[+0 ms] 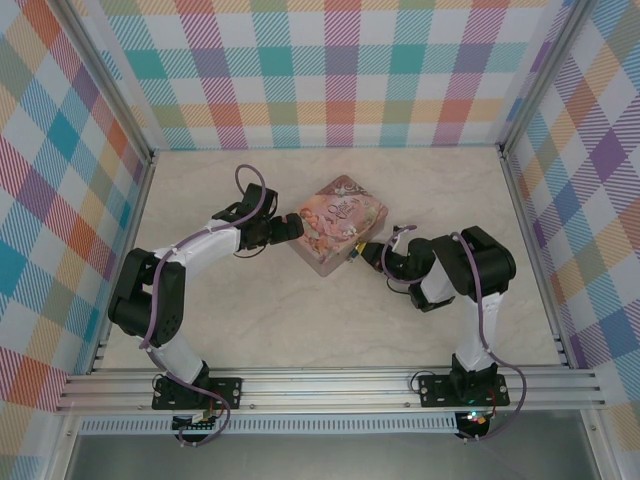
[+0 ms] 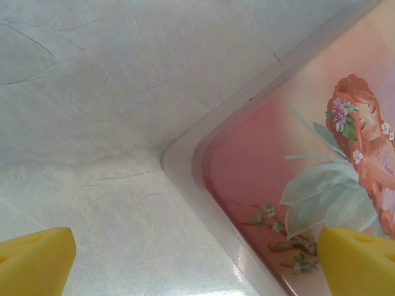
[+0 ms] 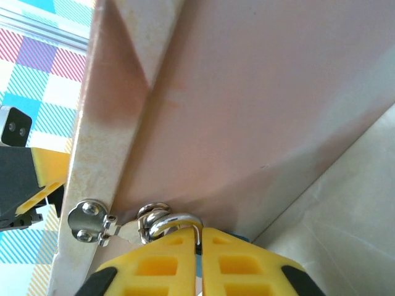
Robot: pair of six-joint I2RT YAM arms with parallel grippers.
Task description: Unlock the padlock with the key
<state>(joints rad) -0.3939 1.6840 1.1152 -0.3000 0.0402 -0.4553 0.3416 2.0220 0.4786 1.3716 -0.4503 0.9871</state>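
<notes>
My right pincer [image 3: 199,246], nearest, has its yellow fingers pressed together at the tin's side wall. A thin silvery sliver sits in their seam, and I cannot tell whether it is the key or a leg of the shackle. Just beyond the fingertips the padlock [image 3: 176,220] hangs by its shackle through the hasp [image 3: 89,223] of the pink tin [image 3: 259,105], with a trace of blue body beside one finger. The step in hand appears to be seating the key; the next move calls for fine alignment with a keyway that is hidden. Farther on, my left pincer [image 2: 194,240], spread, hovers above the tin's edge, not bracing it. Plaid walls [image 1: 340,70] enclose the table [image 1: 300,330].
</notes>
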